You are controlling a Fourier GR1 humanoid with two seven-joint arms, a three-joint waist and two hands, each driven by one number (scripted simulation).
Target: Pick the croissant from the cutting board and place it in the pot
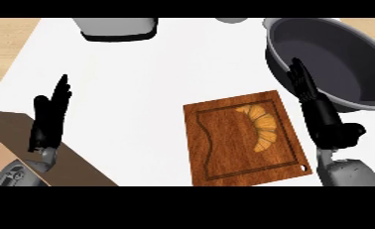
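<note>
A golden croissant (263, 126) lies on the right half of a brown wooden cutting board (227, 148). The dark grey pot (344, 34) stands at the upper right, its inside showing nothing. My right hand (316, 105) is open with fingers straight, just right of the board and over the pot's near rim, not touching the croissant. My left hand (50, 116) rests open at the lower left, fingers up, far from the board.
A grey and black appliance (117, 27) sits at the counter's back edge. A small grey object (231, 20) peeks in at the top. The white counter (147, 84) ends in wood at the left and lower left.
</note>
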